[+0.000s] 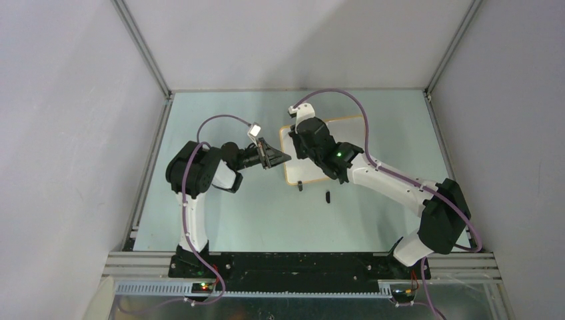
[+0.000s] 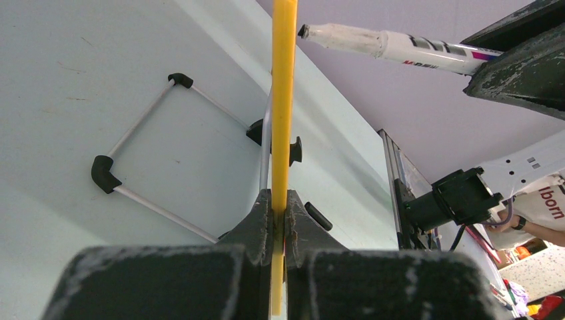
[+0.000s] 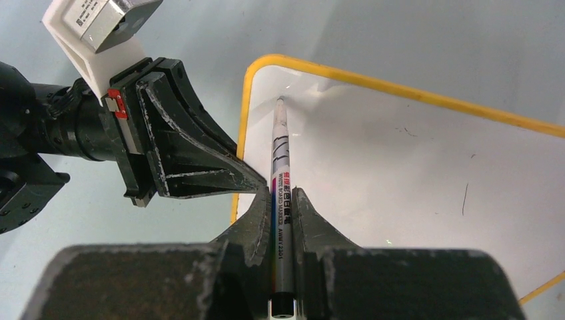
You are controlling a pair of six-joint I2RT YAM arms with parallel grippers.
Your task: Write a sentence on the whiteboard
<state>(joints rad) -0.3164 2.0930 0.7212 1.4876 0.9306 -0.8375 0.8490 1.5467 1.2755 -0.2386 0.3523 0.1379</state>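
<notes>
The left arm (image 1: 193,170) and right arm (image 1: 390,180), white-shelled with black joints, are trailing purple cables (image 1: 333,91); a green light (image 1: 338,155) is glowing on the right, and scuffed black tool fingers (image 3: 256,220) are showing at 6 o'clock.

My left arm (image 1: 190,220) rises from its base, folds at the elbow and reaches to the right. The wrist is rolled on its side, so the left pincer (image 1: 282,159) has one finger above the other. Its jaws are pressed together on the frame of the whiteboard (image 2: 283,100). My right arm (image 1: 393,183) bends at the elbow far out on the right and stretches left and away from me, wrist tipped down. The right pincer (image 1: 298,139) is clamped round a marker (image 3: 280,150), its fingers (image 3: 250,213) just beside the left pincer's tips.
</notes>
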